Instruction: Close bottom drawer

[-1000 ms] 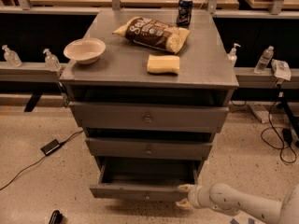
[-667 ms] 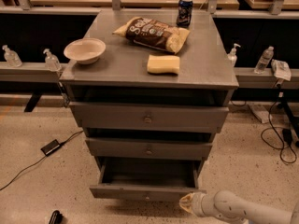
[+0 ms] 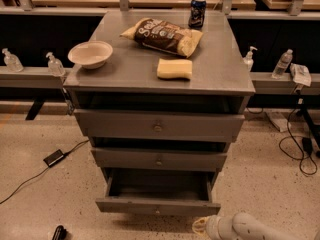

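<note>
Grey desk (image 3: 125, 69), three drawers, bare speckled floor: its two upper drawer fronts, the widest (image 3: 200, 126) and the mid-width one (image 3: 125, 159), sit close to flush. Below them the bottom drawer (image 3: 130, 205) is pulled well out, its deep plain box open to view and its small centre knob facing the floor-side camera edge.

My pale arm (image 3: 245, 228) reaches in low from the lower right corner of the scene. Over the last second it has sunk and drawn slightly off. It was level with the drawer's right front corner and seemingly against it. Now my fingers (image 3: 201, 226) lie just below and in front of that corner, close to it but, as far as I can see, not pressing on it. They are shut.

The drawer front itself sits where it sat a second ago, so I judge that no push has yet carried it inward and the whole closing stroke remains to be done. As I read it, contact needs to land squarely on the front panel, not under its lip, or the push may slip off.

On top rest a chip bag (image 3: 162, 35), a yellow sponge (image 3: 174, 68), a white bowl (image 3: 90, 54) and a dark can (image 3: 197, 12).
</note>
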Controlling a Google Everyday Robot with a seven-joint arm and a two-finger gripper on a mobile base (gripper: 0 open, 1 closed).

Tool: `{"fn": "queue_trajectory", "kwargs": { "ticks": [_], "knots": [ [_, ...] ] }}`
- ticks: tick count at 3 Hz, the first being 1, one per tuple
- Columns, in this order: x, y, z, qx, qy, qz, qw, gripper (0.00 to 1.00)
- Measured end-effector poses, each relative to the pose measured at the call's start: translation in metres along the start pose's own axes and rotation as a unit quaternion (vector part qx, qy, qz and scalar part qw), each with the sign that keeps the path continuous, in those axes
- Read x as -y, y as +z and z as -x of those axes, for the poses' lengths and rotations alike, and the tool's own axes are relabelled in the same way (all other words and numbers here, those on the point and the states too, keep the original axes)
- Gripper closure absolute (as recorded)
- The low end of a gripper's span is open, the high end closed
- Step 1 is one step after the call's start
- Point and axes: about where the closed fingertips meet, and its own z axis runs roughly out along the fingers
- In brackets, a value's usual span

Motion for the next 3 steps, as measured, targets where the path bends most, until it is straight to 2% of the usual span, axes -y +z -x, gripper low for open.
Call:
{"fn": "queue_trajectory", "kwargs": {
  "ticks": [1, 2, 3],
  "knots": [
    [0.012, 0.02, -0.019, 0.033, -0.006, -0.006, 0.9994, 1.0],
    [0.041, 0.036, -0.033, 0.05, -0.022, -0.016, 0.9984, 1.0],
    [0.062, 0.052, -0.033, 0.06, -0.04, -0.016, 0.9973, 1.0]
  ]
}}
